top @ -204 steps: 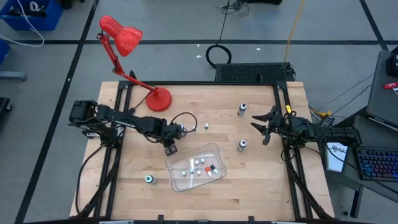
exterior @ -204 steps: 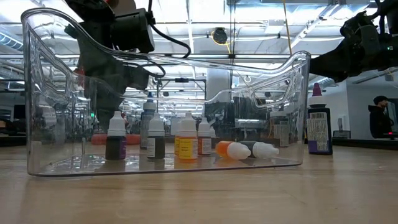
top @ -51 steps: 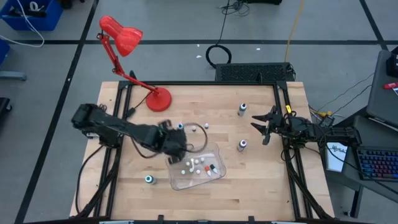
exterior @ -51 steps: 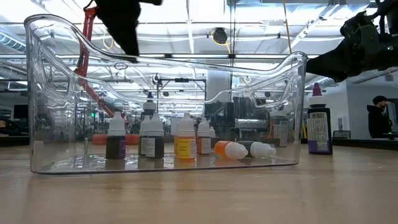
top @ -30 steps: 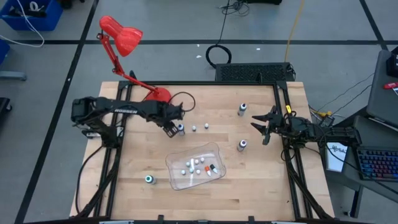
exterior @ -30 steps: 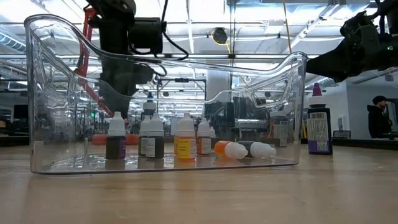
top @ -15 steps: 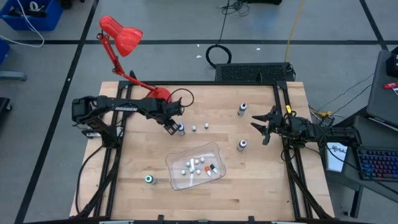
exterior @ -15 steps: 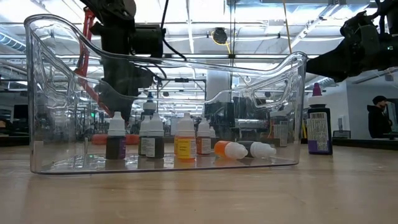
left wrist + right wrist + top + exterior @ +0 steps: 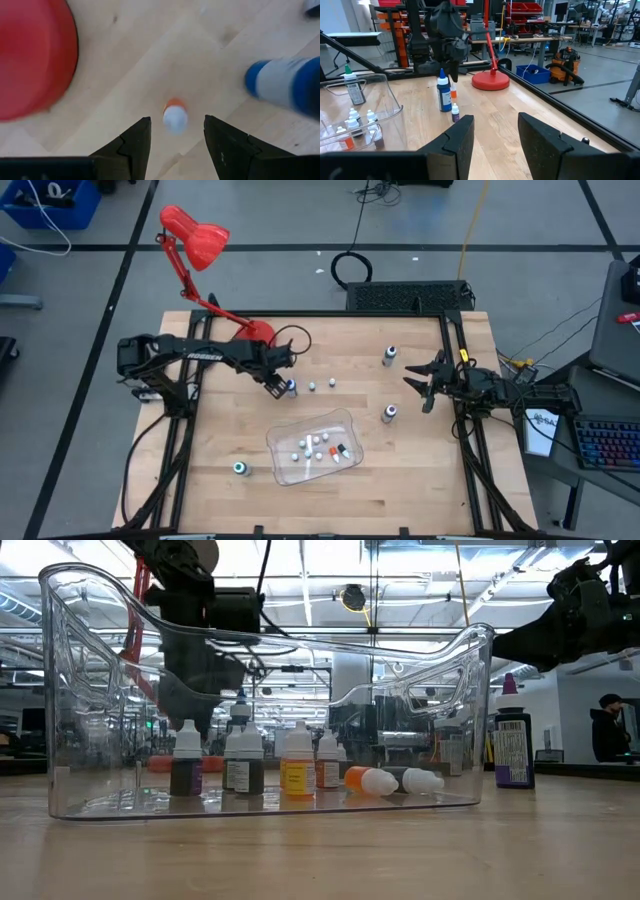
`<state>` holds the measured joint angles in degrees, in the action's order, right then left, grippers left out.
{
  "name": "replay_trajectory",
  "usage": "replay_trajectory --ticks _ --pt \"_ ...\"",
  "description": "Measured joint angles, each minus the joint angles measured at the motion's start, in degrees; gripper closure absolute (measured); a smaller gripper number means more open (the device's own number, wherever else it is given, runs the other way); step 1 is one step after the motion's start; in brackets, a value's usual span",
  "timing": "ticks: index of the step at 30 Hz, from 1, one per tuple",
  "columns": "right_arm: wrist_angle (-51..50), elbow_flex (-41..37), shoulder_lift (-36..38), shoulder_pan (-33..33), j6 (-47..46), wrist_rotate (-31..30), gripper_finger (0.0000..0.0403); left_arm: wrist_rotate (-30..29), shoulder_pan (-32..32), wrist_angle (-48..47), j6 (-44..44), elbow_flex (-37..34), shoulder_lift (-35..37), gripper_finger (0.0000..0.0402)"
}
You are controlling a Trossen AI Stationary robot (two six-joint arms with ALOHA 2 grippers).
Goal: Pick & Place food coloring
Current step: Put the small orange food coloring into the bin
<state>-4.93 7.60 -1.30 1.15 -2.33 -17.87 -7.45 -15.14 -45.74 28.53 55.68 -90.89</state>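
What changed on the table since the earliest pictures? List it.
The left claw moved from the clear tray back toward the red lamp base and now hangs open over a small orange-bodied bottle, next to the blue bottle. The right claw, the tray and the other bottles stayed put.

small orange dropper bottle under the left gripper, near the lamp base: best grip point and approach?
Come straight down from above. The orange dropper bottle stands upright, white cap up, roughly centred between the open left gripper fingers. Close across the body just below the cap; it looks round, so the closing direction probably matters little. Watch the taller blue bottle close beside it; the red lamp base sits farther off.
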Motion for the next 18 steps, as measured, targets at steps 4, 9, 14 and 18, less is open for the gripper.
replay_trajectory --ticks 4,9,14,18 --pt "0.0 0.0 0.0 0.0 0.0 0.0 0.0261 0.1 -0.8 0.1 1.8 -2.6 0.0 0.0215" --pt "0.0 0.0 0.0 0.0 0.0 0.0 0.0261 0.1 -1.0 3.4 1.7 -4.5 0.0 0.0215" --pt "0.0 0.0 0.0 0.0 0.0 0.0 0.0261 0.4 -0.9 4.6 -0.7 -3.7 0.0 0.0215" --pt "0.0 0.0 0.0 0.0 0.0 0.0 0.0261 0.4 -0.9 5.0 -1.3 -3.6 0.0 0.0215"
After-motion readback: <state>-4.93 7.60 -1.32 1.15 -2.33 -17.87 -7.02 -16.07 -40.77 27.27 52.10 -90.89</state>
